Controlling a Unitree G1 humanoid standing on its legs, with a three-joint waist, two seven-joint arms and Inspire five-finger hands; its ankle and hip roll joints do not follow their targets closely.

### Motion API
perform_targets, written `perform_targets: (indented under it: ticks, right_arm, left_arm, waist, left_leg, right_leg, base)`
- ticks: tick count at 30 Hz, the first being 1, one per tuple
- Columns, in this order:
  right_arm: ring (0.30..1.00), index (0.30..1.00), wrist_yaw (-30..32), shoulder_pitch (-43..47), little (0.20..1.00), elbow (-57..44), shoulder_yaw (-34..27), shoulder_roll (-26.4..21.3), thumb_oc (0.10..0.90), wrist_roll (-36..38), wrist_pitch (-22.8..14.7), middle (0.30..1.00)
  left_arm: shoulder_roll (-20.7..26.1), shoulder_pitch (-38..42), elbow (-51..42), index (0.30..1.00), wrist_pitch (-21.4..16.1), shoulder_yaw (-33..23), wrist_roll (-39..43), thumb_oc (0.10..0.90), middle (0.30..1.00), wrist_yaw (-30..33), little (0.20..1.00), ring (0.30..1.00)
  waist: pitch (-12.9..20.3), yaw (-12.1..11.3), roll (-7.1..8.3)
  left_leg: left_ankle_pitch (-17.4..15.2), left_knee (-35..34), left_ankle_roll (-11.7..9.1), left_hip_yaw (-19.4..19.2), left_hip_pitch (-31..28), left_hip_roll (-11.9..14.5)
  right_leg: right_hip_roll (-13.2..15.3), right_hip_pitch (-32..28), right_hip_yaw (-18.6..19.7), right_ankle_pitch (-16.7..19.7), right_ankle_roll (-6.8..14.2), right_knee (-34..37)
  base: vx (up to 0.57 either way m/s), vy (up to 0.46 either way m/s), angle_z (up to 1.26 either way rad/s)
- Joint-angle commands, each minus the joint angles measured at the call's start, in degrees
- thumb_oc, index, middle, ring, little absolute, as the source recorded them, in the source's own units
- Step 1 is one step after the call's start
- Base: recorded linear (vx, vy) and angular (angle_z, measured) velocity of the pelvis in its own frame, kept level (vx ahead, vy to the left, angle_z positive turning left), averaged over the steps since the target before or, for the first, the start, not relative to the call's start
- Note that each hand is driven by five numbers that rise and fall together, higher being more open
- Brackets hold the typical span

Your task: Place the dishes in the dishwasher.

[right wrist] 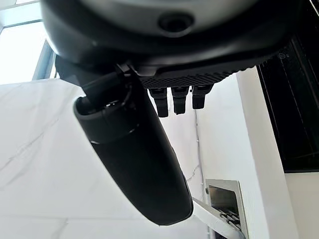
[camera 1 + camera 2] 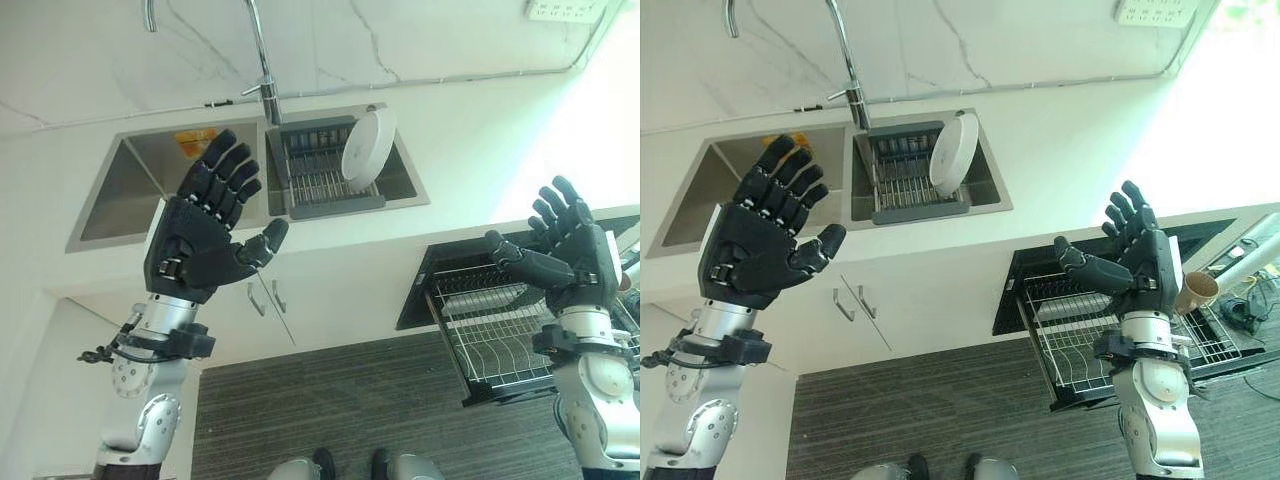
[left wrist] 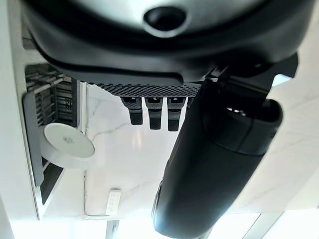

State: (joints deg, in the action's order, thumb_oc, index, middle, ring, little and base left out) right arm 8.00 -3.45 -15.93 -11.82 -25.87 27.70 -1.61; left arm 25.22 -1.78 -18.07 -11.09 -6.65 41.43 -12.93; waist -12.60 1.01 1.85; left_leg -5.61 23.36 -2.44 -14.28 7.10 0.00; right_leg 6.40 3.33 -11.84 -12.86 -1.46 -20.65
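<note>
**Both hands raised and empty, plate in the sink rack**

The left hand [image 2: 205, 240] is held up in front of the counter [image 2: 460, 150], with its fingers spread and straight and the thumb standing out to the side. It holds nothing. The right hand [image 2: 1135, 262] is also raised, fingers relaxed and apart, thumb pointing toward the left hand, and it is empty too. In each wrist view the fingers of that hand are straight and nothing lies between them and the thumb.

The white plate [image 2: 367, 146] stands on its edge, tilted, in the grey dish rack [image 2: 322, 172]. The rack sits inside the sink basin [image 2: 408, 178] that is beyond the left hand, toward the right-hand side of it. The plate is well apart from both hands. In the left wrist view the plate [image 3: 66, 147] shows past the fingertips, leaning in the same rack. The other basin [image 2: 125, 190] is partly behind the left hand's fingers, and the tap [image 2: 264, 70] rises between the two basins.

Just behind and below the right hand is the open dishwasher [image 2: 1025, 275], with its wire basket [image 2: 1070, 335] pulled out over the dark floor [image 2: 950, 410]. No dish can be made out in the basket. A tan tube-like object [image 2: 1197, 291] shows beside the right hand, on its outer side.
</note>
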Motion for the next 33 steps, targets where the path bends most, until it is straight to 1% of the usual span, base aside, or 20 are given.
perform_targets:
  ticks: [1,2,3,5,7,10,12,13,16,18,19,20,21,22,24,26,28,29,32,33]
  right_arm:
    - [0.900,0.900,-1.17,6.67,0.900,-5.46,-1.22,-2.91,0.800,-0.74,-7.46,0.900]
    - [0.900,0.900,-1.30,7.03,0.900,-5.27,-0.28,-3.07,0.800,-0.89,-8.21,0.900]
    - [0.900,0.900,-2.16,6.13,0.900,-5.48,-0.75,-3.50,0.800,0.46,-9.23,0.900]
    - [0.900,0.900,-2.37,5.75,0.900,-5.56,-1.24,-3.82,0.800,1.32,-9.76,0.900]
    - [0.900,0.900,-4.39,5.26,0.900,-6.02,-2.13,-4.03,0.800,3.07,-8.75,0.900]
    - [0.900,0.900,-5.97,5.56,0.900,-5.84,-1.87,-4.36,0.800,4.05,-8.21,0.900]
    - [0.900,0.900,-5.39,6.30,0.900,-5.65,-1.28,-3.89,0.800,4.34,-9.38,0.900]
    - [0.900,0.900,-4.93,6.95,0.900,-5.60,-0.91,-3.48,0.800,4.37,-11.32,0.900]
    - [0.900,0.900,-4.19,8.15,0.900,-5.30,-0.45,-2.16,0.800,2.83,-11.94,0.900]
    - [0.900,0.900,-4.18,7.91,0.900,-5.62,-0.62,-1.59,0.800,2.75,-12.30,0.900]
    - [0.900,0.900,-3.88,7.81,0.900,-5.71,-0.92,-0.84,0.800,3.00,-12.34,0.900]
    - [0.900,0.900,-3.89,7.82,0.900,-5.68,-0.98,-0.55,0.800,3.01,-12.24,0.900]
    - [0.900,0.900,-4.02,7.83,0.900,-5.57,-1.10,-0.20,0.800,3.29,-12.26,0.900]
    - [0.900,0.900,-4.15,7.76,0.900,-5.53,-1.42,0.11,0.800,3.72,-12.07,0.900]
    - [0.900,0.900,-3.84,7.26,0.900,-5.52,-2.25,0.10,0.800,3.91,-12.03,0.900]
    - [0.900,0.900,-3.15,6.27,0.900,-5.53,-3.30,-0.30,0.800,3.51,-12.53,0.900]
    - [0.900,0.900,-3.49,5.87,0.900,-5.48,-3.59,-0.46,0.800,4.07,-12.61,0.900]
    - [0.900,0.900,-3.19,5.53,0.900,-5.72,-3.39,-0.39,0.800,3.81,-12.41,0.900]
    - [0.900,0.900,-2.73,5.69,0.900,-5.75,-3.11,-0.86,0.800,4.88,-10.90,0.900]
    - [0.900,0.900,-2.73,5.69,0.900,-5.75,-3.11,-0.86,0.800,4.88,-10.90,0.900]
  left_arm:
    - [1.24,3.65,-6.31,0.900,-4.80,-1.11,1.31,0.800,0.900,-1.52,0.900,0.900]
    - [1.21,3.51,-6.15,0.900,-5.47,-0.97,0.66,0.800,0.900,-0.24,0.900,0.900]
    - [1.22,3.45,-5.88,0.900,-5.86,-1.12,1.00,0.800,0.900,0.18,0.900,0.900]
    - [0.82,3.61,-5.64,0.900,-6.12,-0.97,0.52,0.800,0.900,0.19,0.900,0.900]
    - [0.51,4.09,-5.67,0.900,-6.32,-0.64,0.45,0.800,0.900,0.09,0.900,0.900]
    - [1.60,5.75,-5.22,0.900,-6.78,-0.41,-0.22,0.800,0.900,-0.29,0.900,0.900]
    - [1.99,6.97,-4.93,0.900,-6.90,0.21,-0.90,0.800,0.900,-0.33,0.900,0.900]
    - [2.14,7.84,-4.81,0.900,-6.92,0.73,-1.18,0.800,0.900,-0.27,0.900,0.900]
    - [1.99,9.48,-4.56,0.900,-6.95,1.40,-1.92,0.800,0.900,-0.98,0.900,0.900]
    - [1.66,9.81,-4.46,0.900,-6.76,1.44,-2.45,0.800,0.900,-1.42,0.900,0.900]
    - [1.29,9.81,-4.56,0.900,-6.54,1.43,-2.66,0.800,0.900,-1.81,0.900,0.900]
    - [1.24,9.86,-4.59,0.900,-6.46,1.40,-2.87,0.800,0.900,-1.77,0.900,0.900]
    - [1.27,9.92,-4.70,0.900,-6.23,1.34,-3.03,0.800,0.900,-1.72,0.900,0.900]
    - [1.47,10.24,-4.85,0.900,-5.67,1.53,-2.67,0.800,0.900,-1.70,0.900,0.900]
    - [1.72,10.55,-4.97,0.900,-5.09,1.71,-2.40,0.800,0.900,-2.16,0.900,0.900]
    - [1.71,10.51,-5.47,0.900,-4.84,2.14,-3.10,0.800,0.900,-2.72,0.900,0.900]
    - [1.71,10.35,-5.72,0.900,-4.86,2.36,-3.71,0.800,0.900,-2.56,0.900,0.900]
    - [1.65,10.29,-6.15,0.900,-4.91,2.95,-4.45,0.800,0.900,-2.12,0.900,0.900]
    - [1.84,10.51,-6.60,0.900,-4.25,3.48,-4.48,0.800,0.900,-1.46,0.900,0.900]
    - [1.84,10.51,-6.60,0.900,-4.25,3.48,-4.48,0.800,0.900,-1.46,0.900,0.900]
  waist:
    - [3.48,-0.49,-1.24]
    - [3.78,-0.65,-2.49]
    - [4.27,-0.53,-2.98]
    - [4.79,-0.46,-3.01]
    - [5.94,-0.26,-3.20]
    - [6.82,-0.12,-3.12]
    - [6.90,-0.12,-2.99]
    - [6.84,-0.12,-3.11]
    - [6.37,-0.08,-3.63]
    - [5.74,0.16,-3.94]
    - [5.36,0.36,-3.91]
    - [5.36,0.33,-3.74]
    - [5.37,0.30,-3.60]
    - [5.36,0.30,-3.33]
    - [4.95,0.84,-3.18]
    - [4.10,2.14,-2.74]
    - [4.01,2.54,-2.22]
    - [3.92,3.20,-1.99]
    - [4.16,3.25,-1.60]
    - [4.16,3.25,-1.60]
  left_leg:
    - [1.21,-6.17,-1.88,-0.78,0.19,5.36]
    - [-0.62,-6.17,-1.86,0.31,3.42,6.58]
    - [0.40,-6.17,-2.25,0.97,4.90,7.02]
    - [-0.82,-6.17,-1.97,1.27,5.53,7.09]
    - [-2.25,-6.17,-1.33,0.73,5.05,6.42]
    - [-4.77,-6.17,0.36,0.81,2.65,5.20]
    - [-5.66,-6.17,1.23,1.39,1.70,4.50]
    - [-6.04,-6.17,1.67,1.94,1.15,4.19]
    - [-6.54,-6.17,2.58,3.65,0.11,3.55]
    - [-6.86,-6.17,3.38,4.53,-0.67,2.95]
    - [-7.16,-6.17,3.82,5.25,-1.23,2.35]
    - [-7.25,-6.17,3.94,5.32,-1.24,2.10]
    - [-7.32,-6.17,4.01,5.53,-1.30,1.89]
    - [-7.48,-6.17,4.05,5.83,-1.44,1.66]
    - [-7.98,-6.17,3.90,6.66,-2.18,1.78]
    - [-9.05,-6.17,3.67,7.28,-3.25,1.76]
    - [-9.55,-6.17,3.70,7.43,-3.62,1.40]
    - [-10.11,-6.17,4.11,7.82,-4.03,1.26]
    - [-10.38,-6.17,4.15,7.86,-4.47,1.14]
    - [-10.38,-6.17,4.15,7.86,-4.47,1.14]
  right_leg:
    - [-2.24,-2.94,0.06,-0.93,4.25,3.46]
    - [-2.93,-3.18,-0.04,-1.54,4.79,3.46]
    - [-3.22,-3.59,-0.04,-2.08,4.83,3.46]
    - [-3.16,-3.84,-0.10,-2.61,4.92,3.46]
    - [-2.43,-3.72,-1.22,-2.48,5.61,3.46]
    - [-1.40,-4.74,-2.84,-2.25,6.55,3.46]
    - [-0.94,-5.33,-3.81,-0.27,7.30,3.46]
    - [-0.93,-5.77,-4.43,1.48,7.72,3.46]
    - [-2.26,-6.82,-5.74,6.02,8.97,2.31]
    - [-1.57,-4.66,-5.68,8.12,9.70,-5.72]
    - [-0.73,-1.99,-4.72,9.05,9.71,-10.59]
    - [-0.31,-1.10,-4.46,9.02,9.65,-11.65]
    - [-0.10,-0.81,-4.28,8.64,9.37,-10.81]
    - [-0.01,-0.81,-4.28,8.03,9.08,-7.58]
    - [-0.45,-1.19,-4.10,8.39,8.65,-1.91]
    - [0.10,0.21,-1.74,8.89,8.72,3.46]
    - [0.82,1.58,-0.04,8.67,8.97,3.46]
    - [0.34,2.58,1.95,9.58,9.52,3.46]
    - [-0.10,2.20,2.66,6.90,9.28,3.46]
    - [-0.10,2.20,2.66,6.90,9.28,3.46]
  base:
    - [0.13,0.210,0.04]
    - [0.17,0.244,-0.09]
    - [0.19,0.259,-0.21]
    - [0.13,0.214,-0.38]
    - [0.16,0.281,-0.33]
    - [0.15,0.241,-0.08]
    - [0.11,0.197,0.16]
    - [0.11,0.186,0.29]
    - [0.15,0.218,0.38]
    - [0.11,0.194,0.35]
    - [0.09,0.154,0.16]
    - [0.09,0.099,0.05]
    - [0.09,0.015,0.03]
    - [0.12,-0.033,0.02]
    - [0.10,-0.079,-0.02]
    - [0.08,-0.171,0.05]
    - [0.07,-0.167,0.46]
    - [0.09,-0.160,0.53]
    - [0.09,-0.169,0.31]
    - [0.11,-0.216,0.21]
